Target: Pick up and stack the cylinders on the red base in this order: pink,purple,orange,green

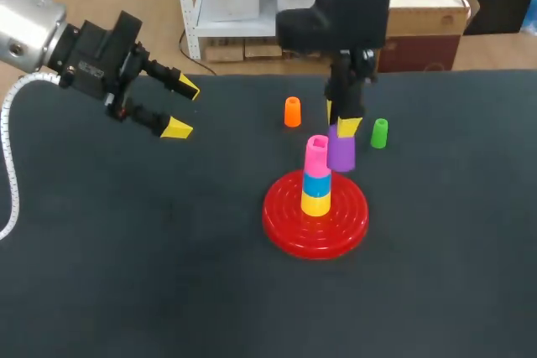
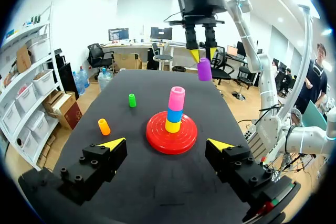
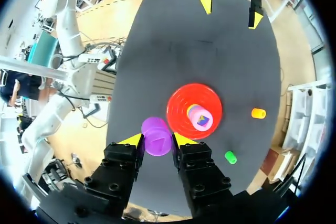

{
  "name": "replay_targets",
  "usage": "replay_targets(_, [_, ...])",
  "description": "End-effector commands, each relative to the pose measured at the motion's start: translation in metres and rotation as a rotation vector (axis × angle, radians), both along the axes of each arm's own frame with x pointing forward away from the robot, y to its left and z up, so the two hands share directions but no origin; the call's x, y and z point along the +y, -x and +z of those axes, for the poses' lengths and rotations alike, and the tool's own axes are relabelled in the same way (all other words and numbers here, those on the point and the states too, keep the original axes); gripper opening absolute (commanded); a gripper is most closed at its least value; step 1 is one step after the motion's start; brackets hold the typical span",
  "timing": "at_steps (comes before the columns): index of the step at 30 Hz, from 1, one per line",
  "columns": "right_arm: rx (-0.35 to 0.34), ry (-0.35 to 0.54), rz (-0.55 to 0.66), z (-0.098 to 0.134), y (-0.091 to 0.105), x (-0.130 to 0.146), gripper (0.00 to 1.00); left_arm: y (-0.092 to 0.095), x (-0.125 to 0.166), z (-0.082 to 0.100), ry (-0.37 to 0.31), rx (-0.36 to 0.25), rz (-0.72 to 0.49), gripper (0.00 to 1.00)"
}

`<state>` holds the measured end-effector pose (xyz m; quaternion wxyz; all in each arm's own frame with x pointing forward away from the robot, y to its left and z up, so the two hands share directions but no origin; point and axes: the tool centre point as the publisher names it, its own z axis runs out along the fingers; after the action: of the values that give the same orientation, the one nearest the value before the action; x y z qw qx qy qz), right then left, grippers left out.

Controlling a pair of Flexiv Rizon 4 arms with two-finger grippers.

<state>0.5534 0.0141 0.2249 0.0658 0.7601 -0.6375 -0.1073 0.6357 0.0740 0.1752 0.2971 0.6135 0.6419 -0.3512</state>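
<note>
Overhead, your right gripper (image 1: pixel 340 121) is clamped on the purple cylinder (image 1: pixel 341 153), both yellow tips pressing its upper sides. It holds the cylinder in the air just beside the stack, not over it. On the red base (image 1: pixel 285 224), near the middle of the dark table (image 1: pixel 126 274), a yellow piece (image 1: pixel 315 204) carries a blue piece (image 1: pixel 316 184), with the pink cylinder (image 1: pixel 316 155) on top. The orange cylinder (image 1: pixel 292 111) and the green cylinder (image 1: pixel 379 133) stand upright on the table beyond the base, well apart, one on either side of your right gripper. Your left gripper (image 1: pixel 182 109) hangs above the table's left side, fingers spread wide and holding nothing.
</note>
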Motion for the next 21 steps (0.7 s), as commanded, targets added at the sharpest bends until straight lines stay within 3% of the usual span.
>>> replay_targets(1, [-0.707, -0.110, -0.047, 0.006, 0.004, -0.004, 0.00, -0.001, 0.001, 0.000, 0.001, 0.000, -0.003, 1.00])
replay_targets(6, [-0.697, -0.098, -0.014, 0.011, -0.008, -0.005, 0.00, -0.001, 0.001, 0.000, 0.001, 0.000, -0.003, 1.00])
replay_targets(21, [-0.457, -0.087, 0.090, -0.010, -0.033, 0.004, 0.00, -0.001, 0.001, 0.000, 0.001, 0.000, -0.003, 1.00])
